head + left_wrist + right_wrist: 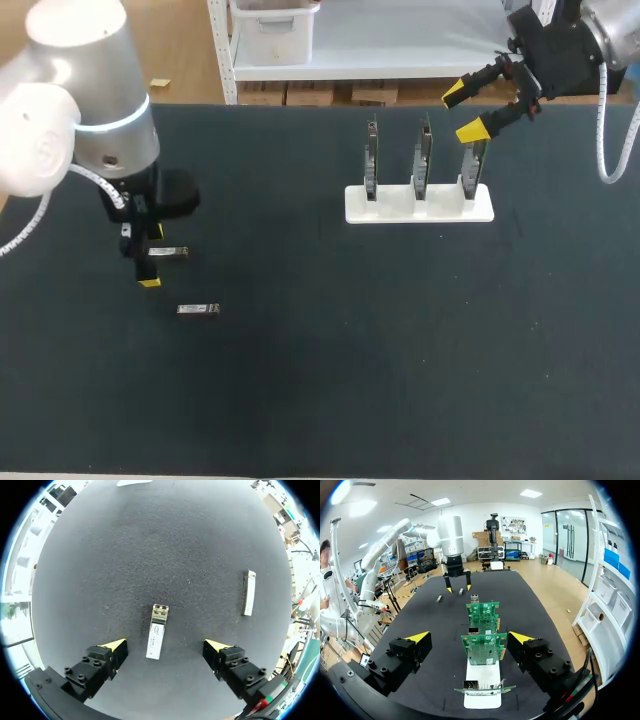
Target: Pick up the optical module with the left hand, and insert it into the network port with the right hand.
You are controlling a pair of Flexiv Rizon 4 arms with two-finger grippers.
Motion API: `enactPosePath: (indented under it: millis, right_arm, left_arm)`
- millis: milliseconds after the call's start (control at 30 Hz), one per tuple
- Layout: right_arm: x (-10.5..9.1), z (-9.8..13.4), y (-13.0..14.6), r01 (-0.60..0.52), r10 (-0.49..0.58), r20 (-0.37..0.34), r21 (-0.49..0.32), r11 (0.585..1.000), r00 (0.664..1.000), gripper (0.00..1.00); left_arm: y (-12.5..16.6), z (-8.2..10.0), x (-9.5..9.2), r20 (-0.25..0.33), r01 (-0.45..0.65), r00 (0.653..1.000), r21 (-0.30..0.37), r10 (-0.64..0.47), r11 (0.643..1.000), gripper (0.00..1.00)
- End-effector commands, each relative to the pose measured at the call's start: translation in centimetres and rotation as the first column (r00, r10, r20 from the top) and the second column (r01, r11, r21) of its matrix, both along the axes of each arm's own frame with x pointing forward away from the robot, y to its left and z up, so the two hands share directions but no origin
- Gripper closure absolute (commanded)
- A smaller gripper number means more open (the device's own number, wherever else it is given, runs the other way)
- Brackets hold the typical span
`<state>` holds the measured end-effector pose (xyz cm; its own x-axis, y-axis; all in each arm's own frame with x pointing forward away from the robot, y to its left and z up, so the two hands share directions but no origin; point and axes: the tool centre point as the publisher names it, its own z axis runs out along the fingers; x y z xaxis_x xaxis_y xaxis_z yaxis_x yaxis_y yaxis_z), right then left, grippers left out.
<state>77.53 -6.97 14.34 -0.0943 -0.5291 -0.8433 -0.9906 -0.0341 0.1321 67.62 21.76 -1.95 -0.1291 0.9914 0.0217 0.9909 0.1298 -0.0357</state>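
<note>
Dark table [320, 400] carries the module [157, 638] near its left edge, inside the open left end effector [165, 645]. Lower squarely, then close on its long sides. Right end effector [462, 112] hangs open.

Silver arms [95, 100], black yellow-tipped hands [166, 645]
</note>
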Motion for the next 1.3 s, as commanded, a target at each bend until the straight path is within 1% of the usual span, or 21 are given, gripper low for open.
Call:
enactPosePath:
  millis: [33,67,100,167,200,500,533,633,667,767,867,967,1067,1167,1300]
  right_arm:
    - [-0.2,0.0,0.0,0.004,-0.004,0.004,-0.001,1.000,1.000,0.00]
    - [-0.2,0.0,0.0,0.004,-0.004,0.004,-0.001,1.000,1.000,0.00]
    - [-0.2,0.0,0.0,0.004,-0.004,0.004,-0.001,1.000,1.000,0.00]
    - [-0.2,0.0,0.0,0.004,-0.004,0.004,-0.001,1.000,1.000,0.00]
    - [-0.2,0.0,0.0,0.004,-0.004,0.004,-0.001,1.000,1.000,0.00]
    - [-0.2,0.0,0.0,0.004,-0.004,0.004,-0.001,1.000,1.000,0.00]
    - [-0.2,0.0,0.0,0.004,-0.004,0.004,-0.001,1.000,1.000,0.00]
    - [-0.2,0.0,0.0,0.004,-0.004,0.004,-0.001,1.000,1.000,0.00]
    - [-0.2,0.0,0.0,0.004,-0.004,0.004,-0.001,1.000,1.000,0.00]
    - [-0.2,0.0,0.0,0.004,-0.004,0.004,-0.001,1.000,1.000,0.00]
    - [-0.2,0.0,0.0,0.004,-0.004,0.004,-0.001,1.000,1.000,0.00]
    - [-0.2,0.0,0.0,0.004,-0.004,0.004,-0.001,1.000,1.000,0.00]
    - [-0.2,0.0,0.0,0.004,-0.004,0.004,-0.001,1.000,1.000,0.00]
    - [-0.2,0.0,0.0,0.004,-0.004,0.004,-0.001,1.000,1.000,0.00]
    - [-0.2,0.0,0.0,0.004,-0.004,0.004,-0.001,1.000,1.000,0.00]
  left_arm:
    - [0.0,-0.6,0.1,-0.010,0.001,1.000,0.008,-0.001,1.000,0.00]
    - [0.0,-0.6,0.1,-0.017,0.003,1.000,0.005,-0.003,1.000,0.26]
    - [0.0,-0.7,0.1,-0.017,0.003,1.000,0.006,-0.003,1.000,0.63]
    - [0.1,-0.8,0.1,-0.019,0.004,1.000,0.010,-0.004,1.000,0.92]
    - [0.1,-0.8,0.0,-0.019,0.004,1.000,0.011,-0.004,1.000,1.00]
    - [0.1,-0.9,-0.1,-0.023,-0.009,1.000,0.013,0.010,1.000,1.00]
    - [0.1,-1.0,-0.1,-0.028,-0.019,0.999,0.021,0.020,1.000,1.00]
    - [0.2,-0.8,0.1,-0.017,-0.045,0.999,0.004,0.045,0.999,1.00]
    - [0.2,-0.8,0.1,-0.012,-0.042,0.999,0.020,0.043,0.999,1.00]
    - [0.2,-0.8,0.2,-0.015,-0.040,0.999,0.019,0.040,0.999,1.00]
    - [0.2,-0.7,0.3,-0.008,-0.057,0.998,0.001,0.057,0.998,1.00]
    - [-0.1,0.1,0.9,0.018,-0.099,0.995,-0.061,0.100,0.993,1.00]
    - [-0.9,1.2,1.9,0.051,-0.137,0.988,-0.140,0.146,0.981,1.00]
    - [-2.2,2.7,3.2,0.093,-0.130,0.984,-0.204,0.152,0.970,1.00]
    - [-4.2,5.1,5.2,0.155,-0.091,0.978,-0.280,0.139,0.956,1.00]
